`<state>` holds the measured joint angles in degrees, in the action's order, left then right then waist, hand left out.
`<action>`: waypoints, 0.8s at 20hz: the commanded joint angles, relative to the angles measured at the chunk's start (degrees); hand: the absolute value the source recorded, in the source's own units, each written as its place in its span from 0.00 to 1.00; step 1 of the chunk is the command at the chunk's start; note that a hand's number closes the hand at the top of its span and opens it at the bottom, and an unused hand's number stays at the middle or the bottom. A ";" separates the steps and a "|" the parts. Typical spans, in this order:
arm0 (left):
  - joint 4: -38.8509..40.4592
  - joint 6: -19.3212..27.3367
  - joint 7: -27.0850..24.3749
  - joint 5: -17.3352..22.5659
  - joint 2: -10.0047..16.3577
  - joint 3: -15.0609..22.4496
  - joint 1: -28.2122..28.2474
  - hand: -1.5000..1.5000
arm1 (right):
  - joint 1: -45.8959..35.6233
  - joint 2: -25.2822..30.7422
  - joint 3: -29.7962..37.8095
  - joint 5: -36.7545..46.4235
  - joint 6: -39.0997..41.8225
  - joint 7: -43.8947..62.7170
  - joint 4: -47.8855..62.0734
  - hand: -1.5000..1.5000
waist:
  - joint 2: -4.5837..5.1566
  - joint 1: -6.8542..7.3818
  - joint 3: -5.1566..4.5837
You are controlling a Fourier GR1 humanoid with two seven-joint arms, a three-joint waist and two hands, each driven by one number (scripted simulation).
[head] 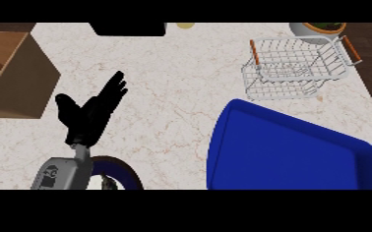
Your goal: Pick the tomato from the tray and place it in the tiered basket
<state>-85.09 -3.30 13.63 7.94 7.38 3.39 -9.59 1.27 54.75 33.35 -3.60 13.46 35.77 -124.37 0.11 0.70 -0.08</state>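
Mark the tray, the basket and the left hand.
tray [291, 152], head view, bare blue floor.
basket [298, 59], head view, upper tier's wire mesh.
left hand [87, 118], head view, palm.

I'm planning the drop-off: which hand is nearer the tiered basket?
Left only by default: the left hand rests open far left of the tiered basket, lower in view; the right hand is not in view.

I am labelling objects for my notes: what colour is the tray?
The tray is plain deep blue, with no pattern; the head view shows it best.
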 commanded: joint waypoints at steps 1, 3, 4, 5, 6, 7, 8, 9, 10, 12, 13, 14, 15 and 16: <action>0.65 -0.01 -0.15 -0.89 -1.22 1.11 -0.72 0.50 | -11.68 7.81 -5.54 -1.77 -0.04 6.96 7.49 1.00 | 0.19 0.76 -0.01; -1.02 1.07 1.10 -1.80 -1.35 1.46 -1.43 0.50 | -16.66 7.46 -12.30 -0.18 -3.56 10.41 9.14 1.00 | 0.26 1.39 -0.01; -2.01 0.27 3.06 -0.25 -0.35 0.04 -2.32 0.50 | -17.78 5.75 -15.28 1.31 -4.70 10.20 9.43 1.00 | 0.20 1.12 0.01; -0.88 0.27 1.82 -1.07 -0.90 0.71 -1.64 0.50 | -20.68 5.66 -17.60 1.51 -5.32 10.96 10.56 1.00 | 0.21 1.09 0.00; -0.66 -2.65 -0.20 0.81 1.58 -1.38 0.10 0.50 | -22.34 5.16 -17.66 1.05 -4.93 8.39 15.34 1.00 | 0.29 1.47 0.00; -3.88 -0.63 1.97 -1.07 0.42 0.69 1.19 0.50 | -25.49 5.67 -18.57 1.87 -5.46 9.68 17.09 1.00 | 0.18 1.41 0.01; 1.40 -0.78 -2.53 -1.62 -1.49 0.96 0.59 0.50 | -27.37 4.12 -22.32 4.11 -7.25 11.22 16.54 1.00 | 0.28 1.15 -0.01; 4.21 -0.97 -1.46 -0.44 -1.69 -0.22 -3.59 0.50 | -31.03 4.24 -24.56 5.65 -8.11 10.12 21.54 1.00 | 0.68 2.06 -0.05; 3.55 -0.57 -3.18 -2.43 -2.45 1.89 0.58 0.50 | -31.28 1.48 -27.77 8.22 -9.55 10.30 20.83 1.00 | 0.47 1.78 -0.02; -0.73 1.17 1.96 -2.37 -2.88 2.25 -2.34 0.50 | -36.73 -0.66 -29.27 9.16 -9.63 7.69 28.79 1.00 | 0.42 2.11 0.02; 0.71 0.62 -1.09 -2.76 -2.95 2.13 -0.71 0.50 | -35.62 -3.08 -30.95 12.25 -10.42 3.95 30.91 1.00 | 0.33 1.37 0.04; 0.87 0.88 -0.10 -2.88 -3.33 2.48 -1.92 0.50 | -40.09 -4.44 -32.95 13.21 -11.26 3.88 34.06 1.00 | 0.51 2.14 0.02; -0.24 -0.13 3.44 -0.23 -1.32 -0.45 -3.37 0.50 | -43.08 -5.39 -32.92 12.01 -10.22 5.78 34.01 1.00 | 0.27 1.52 0.02; 1.06 0.66 -0.85 -1.92 -2.40 0.28 -0.95 0.50 | -40.97 -8.61 -34.43 14.08 -11.67 3.48 33.72 1.00 | 0.17 0.83 0.04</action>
<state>-84.36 -3.06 13.72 6.22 5.25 4.37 -11.13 -34.80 51.76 3.68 6.89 3.60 41.79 -95.92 0.45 2.21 -0.08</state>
